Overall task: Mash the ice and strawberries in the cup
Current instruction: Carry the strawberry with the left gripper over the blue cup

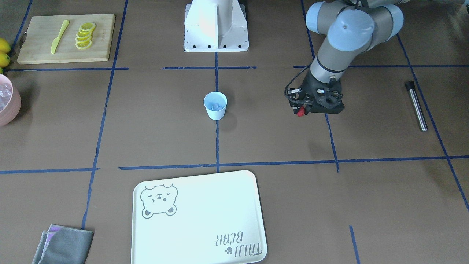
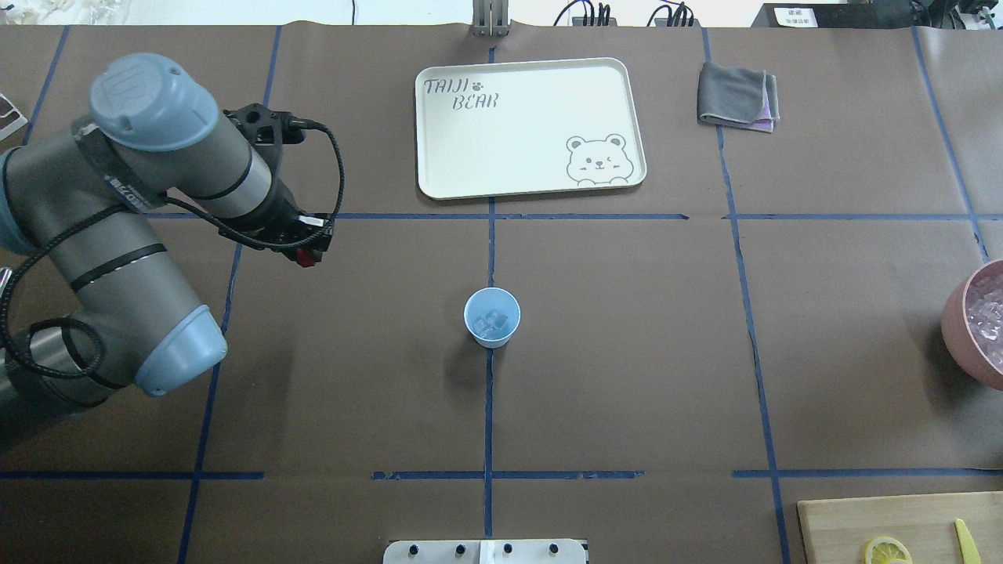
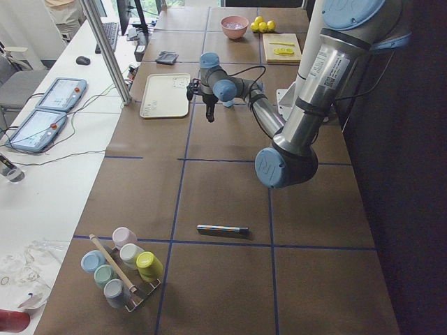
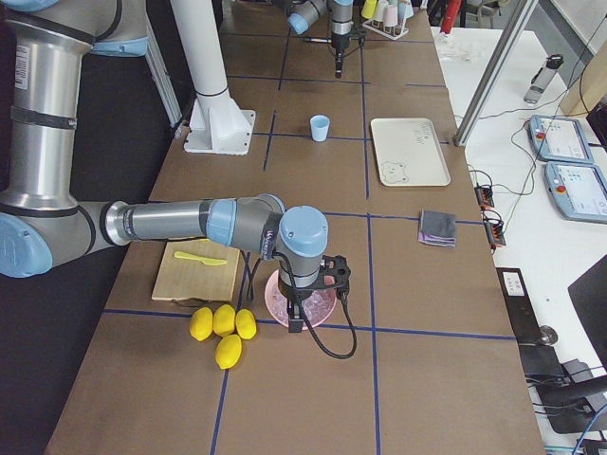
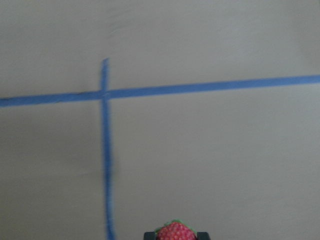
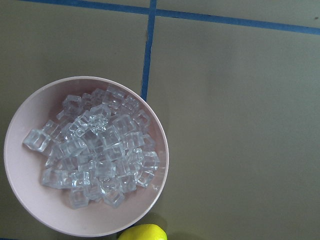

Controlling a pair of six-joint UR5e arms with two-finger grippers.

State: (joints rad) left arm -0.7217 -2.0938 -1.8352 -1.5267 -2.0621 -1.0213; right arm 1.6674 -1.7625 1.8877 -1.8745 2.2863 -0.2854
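Note:
The pale-blue cup [image 2: 492, 317] stands upright at the table's middle, also in the front view [image 1: 215, 105]. A few ice cubes [image 2: 495, 319] lie inside it. My left gripper [image 2: 307, 258] is shut on the small red strawberry [image 1: 301, 112] and holds it above the table, well to the cup's left in the overhead view. The berry shows between the fingertips in the left wrist view [image 5: 175, 232]. My right gripper [image 4: 305, 308] hangs over the pink bowl [image 6: 30, 210], which holds many ice cubes [image 6: 97, 155]. I cannot tell if it is open or shut.
A white bear tray [image 2: 517, 133] lies beyond the cup. A grey cloth [image 2: 736, 95] lies at the far right. A metal muddler [image 1: 416, 106] lies outside the left arm. A cutting board [image 1: 44, 55] bears lemon slices and a yellow knife. Whole lemons [image 4: 220, 327] lie beside the bowl.

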